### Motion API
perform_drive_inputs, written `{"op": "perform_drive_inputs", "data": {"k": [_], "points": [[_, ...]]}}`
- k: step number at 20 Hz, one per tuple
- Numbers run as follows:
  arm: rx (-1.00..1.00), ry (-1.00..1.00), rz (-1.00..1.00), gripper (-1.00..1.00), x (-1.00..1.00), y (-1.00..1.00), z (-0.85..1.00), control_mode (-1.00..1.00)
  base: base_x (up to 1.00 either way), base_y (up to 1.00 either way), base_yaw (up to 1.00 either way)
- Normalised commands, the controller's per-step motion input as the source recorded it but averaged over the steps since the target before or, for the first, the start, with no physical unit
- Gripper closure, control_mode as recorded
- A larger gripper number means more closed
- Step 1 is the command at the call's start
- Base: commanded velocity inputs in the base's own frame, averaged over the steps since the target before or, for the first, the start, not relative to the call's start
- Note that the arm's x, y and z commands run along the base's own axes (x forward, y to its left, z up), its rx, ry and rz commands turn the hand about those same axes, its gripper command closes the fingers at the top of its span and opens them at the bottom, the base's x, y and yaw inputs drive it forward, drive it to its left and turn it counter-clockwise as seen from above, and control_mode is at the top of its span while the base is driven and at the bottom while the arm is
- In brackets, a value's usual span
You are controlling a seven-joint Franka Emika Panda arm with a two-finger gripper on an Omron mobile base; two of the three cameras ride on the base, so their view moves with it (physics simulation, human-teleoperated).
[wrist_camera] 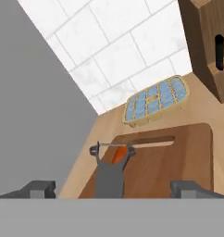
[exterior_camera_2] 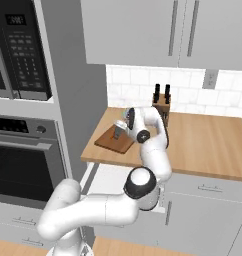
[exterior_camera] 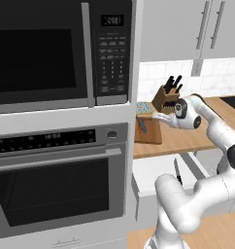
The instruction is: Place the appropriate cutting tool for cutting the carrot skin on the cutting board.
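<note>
The small dark grey peeler with a forked head (wrist_camera: pixel 109 172) lies on the flat brown wooden cutting board (wrist_camera: pixel 178 157), its head over the thin orange carrot (wrist_camera: pixel 118 155). The two-finger gripper (wrist_camera: pixel 111 190) hangs above the board, released, fingers spread either side of the peeler. A blue-checked woven pad (wrist_camera: pixel 155 100) and slanted wooden knife block (wrist_camera: pixel 208 46) sit on the wooden counter (exterior_camera_2: pixel 208 140) beyond

A: Left of frame? Built-in microwave (exterior_camera: pixel 61 48) over a wall oven (exterior_camera: pixel 58 180) in a grey tall unit.
B: Right side: wooden counter (exterior_camera_2: pixel 208 145), white tile backsplash (exterior_camera_2: pixel 138 82) with an outlet (exterior_camera_2: pixel 210 78), grey upper cabinets (exterior_camera_2: pixel 158 30) with bar handles.
A: Knife block (exterior_camera_2: pixel 162 102) at the back wall, blue-checked woven mat (wrist_camera: pixel 155 99) near it.
B: Grey drawers (exterior_camera_2: pixel 213 195) below, wood floor (exterior_camera: pixel 216 233) at bottom.
</note>
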Motion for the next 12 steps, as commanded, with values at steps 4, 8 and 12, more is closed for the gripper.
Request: {"op": "perform_drive_inputs", "data": {"k": [4, 8, 12], "points": [[-0.19, 0.76, -0.19, -1.0, 0.2, -0.31, 1.0, -1.0, 0.0, 0.0, 0.0], [-0.17, 0.63, -0.19, -1.0, 0.03, -0.28, 0.83, -1.0, 0.0, 0.0, 0.0], [0.05, 0.01, 0.02, -1.0, 0.04, -0.42, -0.02, -1.0, 0.0, 0.0, 0.0]]}}
